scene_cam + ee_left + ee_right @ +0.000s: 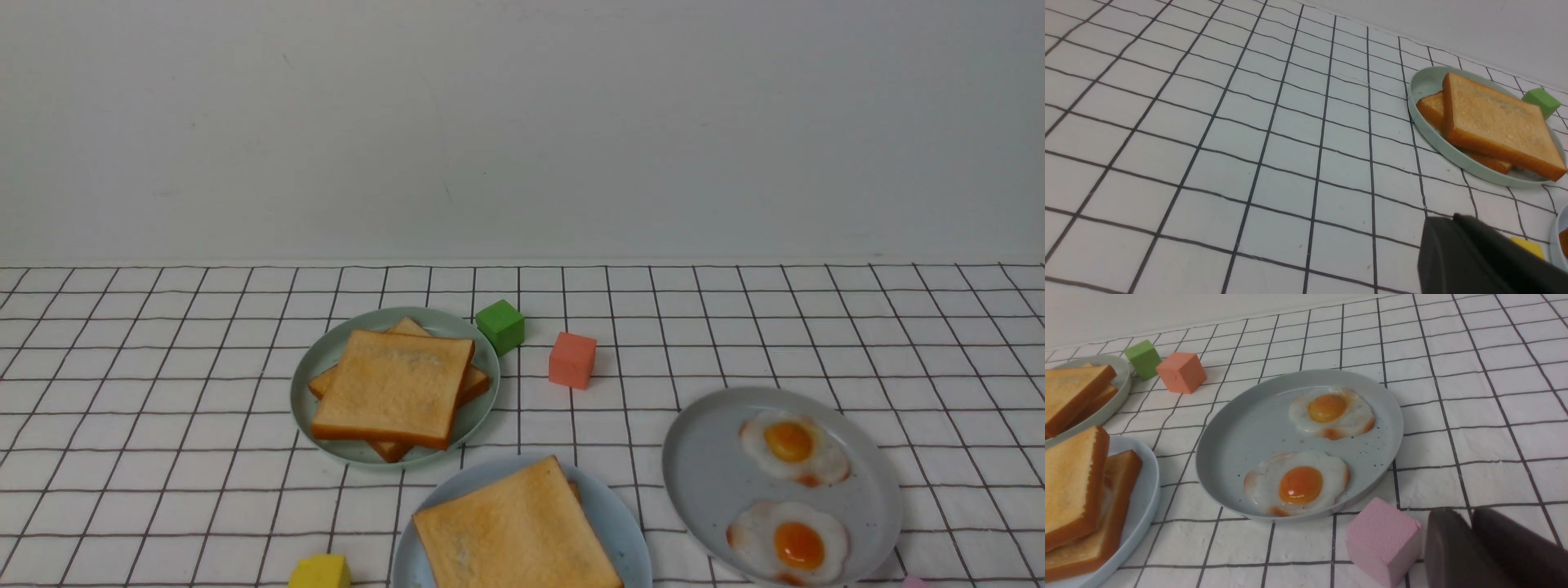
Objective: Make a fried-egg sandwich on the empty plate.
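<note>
A fried-egg sandwich (517, 531) sits on a pale blue plate (622, 523) at the near edge of a checked tablecloth (163, 408). The front view shows neither arm. Only the right wrist view shows the sandwich's two slices from the side, plus a pink cube (1382, 540) beside the right gripper (1470, 539), whose jaws look nearly together, empty. The left gripper (1453, 245), seen only in its wrist view, is closed, empty.
</note>
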Controlling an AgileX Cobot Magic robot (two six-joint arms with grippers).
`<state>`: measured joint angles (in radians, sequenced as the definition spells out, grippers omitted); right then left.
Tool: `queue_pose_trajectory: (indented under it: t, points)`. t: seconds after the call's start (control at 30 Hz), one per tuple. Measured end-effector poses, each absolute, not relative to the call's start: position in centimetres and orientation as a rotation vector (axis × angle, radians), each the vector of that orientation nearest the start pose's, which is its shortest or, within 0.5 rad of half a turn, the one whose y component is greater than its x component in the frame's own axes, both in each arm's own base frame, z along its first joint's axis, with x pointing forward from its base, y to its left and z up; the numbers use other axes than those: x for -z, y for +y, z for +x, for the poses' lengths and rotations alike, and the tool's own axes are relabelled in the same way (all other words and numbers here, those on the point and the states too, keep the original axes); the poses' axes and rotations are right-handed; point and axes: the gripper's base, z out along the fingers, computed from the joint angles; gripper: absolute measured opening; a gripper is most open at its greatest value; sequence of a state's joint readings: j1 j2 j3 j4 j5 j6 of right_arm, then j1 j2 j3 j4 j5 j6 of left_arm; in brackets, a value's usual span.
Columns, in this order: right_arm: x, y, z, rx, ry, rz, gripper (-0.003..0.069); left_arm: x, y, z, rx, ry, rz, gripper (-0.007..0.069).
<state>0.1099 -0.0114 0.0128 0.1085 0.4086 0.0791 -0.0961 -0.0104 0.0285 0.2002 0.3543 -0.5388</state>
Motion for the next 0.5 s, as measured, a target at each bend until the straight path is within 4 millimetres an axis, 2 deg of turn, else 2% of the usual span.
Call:
queue_pose_trajectory:
  t: [0.5]
  points:
    - [-17.31,0.96,5.06,-0.238,1.898,0.036,0.0123,-17.29,0.12,5.35,0.247,1.834,-0.284,0.0048]
